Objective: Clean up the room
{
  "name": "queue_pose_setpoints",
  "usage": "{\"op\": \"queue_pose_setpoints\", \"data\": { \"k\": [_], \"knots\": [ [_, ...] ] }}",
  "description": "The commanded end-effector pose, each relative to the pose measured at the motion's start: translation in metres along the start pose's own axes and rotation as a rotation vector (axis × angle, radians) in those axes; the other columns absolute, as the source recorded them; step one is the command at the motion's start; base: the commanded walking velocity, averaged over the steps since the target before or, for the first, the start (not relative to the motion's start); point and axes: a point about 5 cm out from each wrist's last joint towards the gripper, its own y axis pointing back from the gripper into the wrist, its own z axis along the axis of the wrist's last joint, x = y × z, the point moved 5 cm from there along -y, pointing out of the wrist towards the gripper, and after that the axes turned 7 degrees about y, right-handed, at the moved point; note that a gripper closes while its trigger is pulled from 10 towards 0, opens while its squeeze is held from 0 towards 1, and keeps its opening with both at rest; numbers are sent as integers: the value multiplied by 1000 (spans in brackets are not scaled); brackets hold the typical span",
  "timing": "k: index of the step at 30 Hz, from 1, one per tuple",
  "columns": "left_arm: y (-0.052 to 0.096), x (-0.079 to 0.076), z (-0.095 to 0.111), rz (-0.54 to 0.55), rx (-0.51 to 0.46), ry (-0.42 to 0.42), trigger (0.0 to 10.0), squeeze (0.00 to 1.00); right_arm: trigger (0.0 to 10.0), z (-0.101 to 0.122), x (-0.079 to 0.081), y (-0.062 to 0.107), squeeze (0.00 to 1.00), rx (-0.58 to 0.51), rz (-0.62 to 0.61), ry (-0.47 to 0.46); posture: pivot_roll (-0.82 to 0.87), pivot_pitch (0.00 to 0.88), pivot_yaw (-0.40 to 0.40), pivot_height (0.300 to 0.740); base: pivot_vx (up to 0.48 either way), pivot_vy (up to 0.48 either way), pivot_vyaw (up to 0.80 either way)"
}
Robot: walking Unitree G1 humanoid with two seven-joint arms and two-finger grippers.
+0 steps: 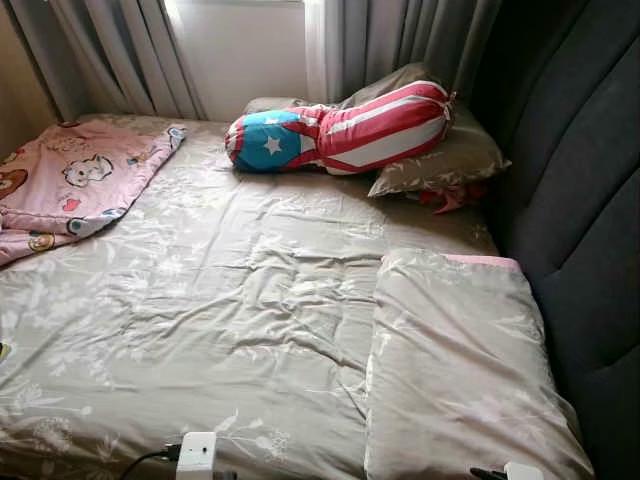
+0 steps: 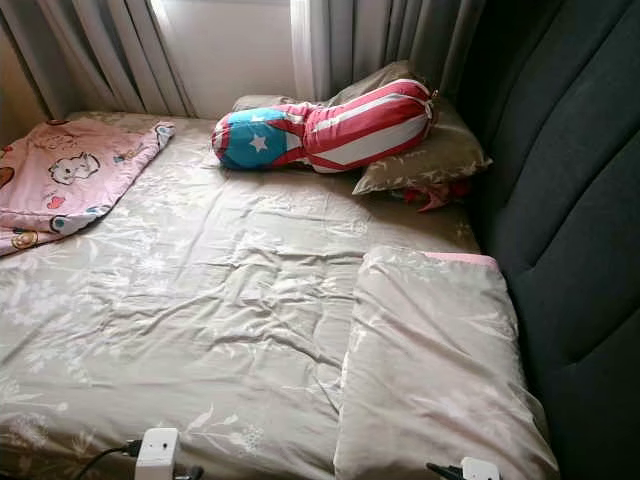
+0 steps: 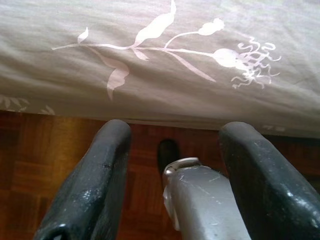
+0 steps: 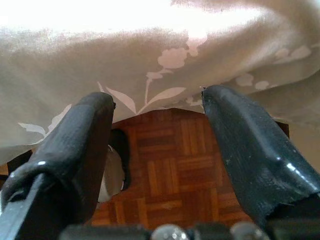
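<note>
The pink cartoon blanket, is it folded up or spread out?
Folded. The pink blanket lies doubled in layers at the bed's far left corner.

The left gripper (image 3: pixel 172 145) has two thick, matte black fingers (image 3: pixel 95 185) with rounded tips and scuffed, slightly glossy surfaces. The right gripper (image 4: pixel 157 115) has the same black fingers (image 4: pixel 250 150), worn along the edges. In the head views, white boxy wrist housings (image 1: pixel 196 453) appear, one with a black cable (image 1: pixel 140 462).
</note>
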Motion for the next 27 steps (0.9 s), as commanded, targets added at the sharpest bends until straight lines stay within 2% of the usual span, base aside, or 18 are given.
{"op": "queue_pose_setpoints", "data": {
  "k": [1, 6, 10, 14, 17, 20, 24, 27],
  "knots": [
    [1, 0, -6, 0, 25, 6, 10000, 0, 10000, -1, 11, -1, 0, 3, 14, 9, -41, 0, -37, 740, 0, 0, 0],
    [1, 0, -7, 4, 27, 20, 10000, 0, 10000, -3, 21, -1, 0, 1, 27, -8, -48, 0, -3, 740, 0, 0, 0],
    [1, -1, -12, -9, 52, -8, 10000, 0, 10000, -9, 27, 0, 0, 21, 33, 4, -58, 0, 12, 740, 0, 0, 0],
    [1, -1, -11, -26, 61, -38, 10000, 0, 10000, -23, 37, 2, 0, 72, 57, 135, -66, 0, 36, 740, 0, 0, 119],
    [1, -1, -12, -27, 62, -35, 10000, 0, 10000, -23, 40, 2, 0, 61, 58, 107, -66, 0, 33, 740, 0, 0, 800],
    [1, -4, -13, -35, 68, -40, 10000, 0, 10000, -23, 43, 2, 0, 61, 67, 130, -71, 0, 28, 740, 0, 0, 738],
    [1, -8, -14, -50, 73, -51, 10000, 0, 10000, -19, 45, 1, 0, 55, 56, 109, -78, 0, 23, 740, 0, 0, 0],
    [1, -10, -12, -56, 73, -52, 10000, 0, 10000, -21, 39, 2, 0, 55, 53, 110, -73, 0, 17, 740, 0, 0, 0]
  ]
}}
